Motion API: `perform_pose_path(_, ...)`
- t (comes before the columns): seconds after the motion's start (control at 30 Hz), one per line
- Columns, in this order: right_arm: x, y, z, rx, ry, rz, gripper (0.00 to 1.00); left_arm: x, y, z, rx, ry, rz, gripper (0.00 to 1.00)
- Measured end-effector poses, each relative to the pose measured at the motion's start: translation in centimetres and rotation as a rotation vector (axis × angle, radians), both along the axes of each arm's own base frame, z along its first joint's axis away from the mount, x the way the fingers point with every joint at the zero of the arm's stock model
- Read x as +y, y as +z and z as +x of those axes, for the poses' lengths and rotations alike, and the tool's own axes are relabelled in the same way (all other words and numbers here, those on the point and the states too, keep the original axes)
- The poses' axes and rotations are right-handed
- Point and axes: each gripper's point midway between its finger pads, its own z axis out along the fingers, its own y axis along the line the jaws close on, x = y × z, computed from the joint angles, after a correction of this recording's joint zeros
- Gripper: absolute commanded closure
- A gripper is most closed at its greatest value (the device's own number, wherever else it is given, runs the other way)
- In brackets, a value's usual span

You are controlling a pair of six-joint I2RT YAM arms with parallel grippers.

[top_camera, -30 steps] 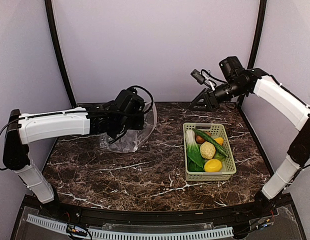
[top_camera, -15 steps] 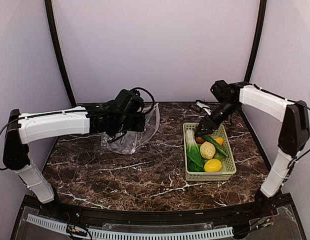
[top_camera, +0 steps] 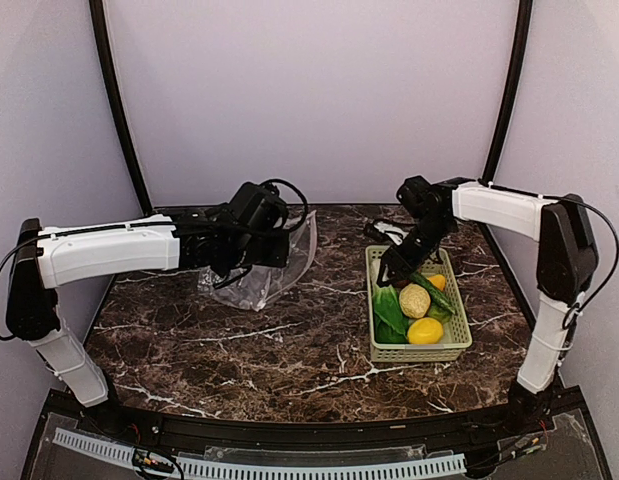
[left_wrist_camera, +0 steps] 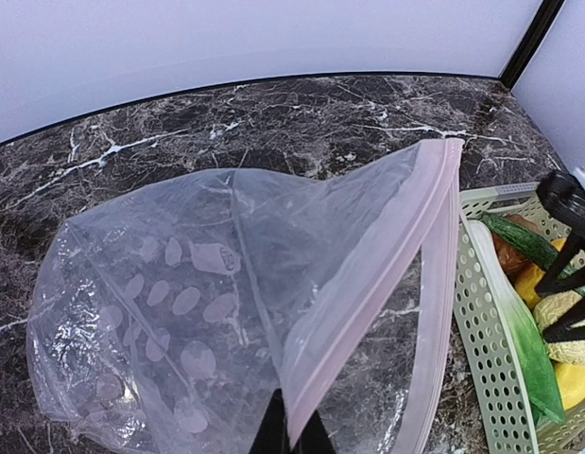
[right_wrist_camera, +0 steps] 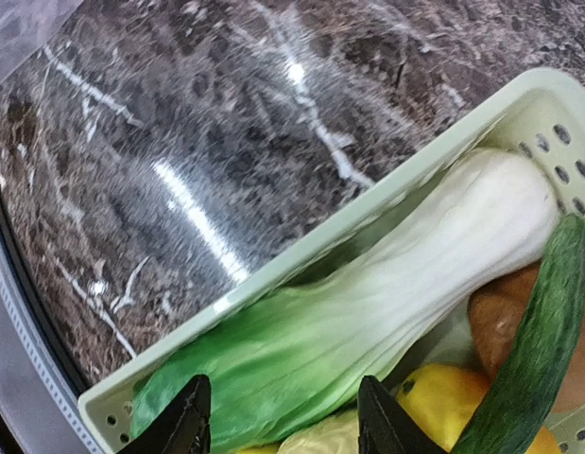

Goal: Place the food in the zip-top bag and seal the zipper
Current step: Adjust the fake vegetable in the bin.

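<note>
The food lies in a light green basket (top_camera: 417,350): bok choy (right_wrist_camera: 368,312) along its left wall, a long green vegetable (right_wrist_camera: 528,359), a tan bumpy lump (top_camera: 415,300) and a lemon (top_camera: 425,331). My right gripper (right_wrist_camera: 284,421) is open and hovers just over the bok choy's leafy part, at the basket's far left corner (top_camera: 389,272). My left gripper (left_wrist_camera: 292,440) is shut on the mouth edge of the clear dotted zip-top bag (left_wrist_camera: 179,303), holding it up off the table. The zipper (left_wrist_camera: 368,284), a pinkish strip, gapes toward the basket.
The basket (left_wrist_camera: 490,359) sits right of the bag on the dark marble table (top_camera: 289,340). Pale walls close in the back and sides. A black frame post (top_camera: 504,100) stands behind the right arm.
My right arm has swung down from the back wall to the basket's far left corner, over the bok choy. The left arm and the bag have barely moved.
</note>
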Motion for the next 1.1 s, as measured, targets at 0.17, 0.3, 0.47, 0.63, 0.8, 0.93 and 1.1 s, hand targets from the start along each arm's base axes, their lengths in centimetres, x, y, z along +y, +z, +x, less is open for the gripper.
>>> perform_pose_path(0.17,0.5,-1.8,4.0,0.012,-0.124,-0.036,0.46,0.1,-0.1,-0.1,0.003,0.003,0.001,0.99)
perform_pose_path(0.3,0.0,-3.7,5.9,0.039,-0.229,-0.082,0.46,0.6,-0.3,-0.3,0.004,0.009,0.006,0.99)
perform_pose_path(0.47,-0.6,-4.8,6.4,0.077,-0.307,-0.122,0.40,0.9,-0.1,-0.4,-0.001,0.015,0.004,0.99)
perform_pose_path(0.63,-0.6,-6.6,6.6,0.111,-0.341,-0.141,0.40,0.9,-0.1,-0.4,0.000,0.018,0.000,0.99)
perform_pose_path(0.8,-0.2,-7.4,6.6,0.138,-0.353,-0.130,0.57,0.9,-0.1,-0.4,0.000,0.019,-0.001,0.99)
perform_pose_path(0.93,-0.1,-6.9,6.5,0.139,-0.362,-0.121,0.65,1.0,-0.3,-0.5,0.002,0.020,0.000,0.99)
perform_pose_path(1.1,0.0,-3.2,6.7,0.053,-0.329,-0.075,0.68,1.2,-0.8,-0.6,0.011,0.021,0.011,0.99)
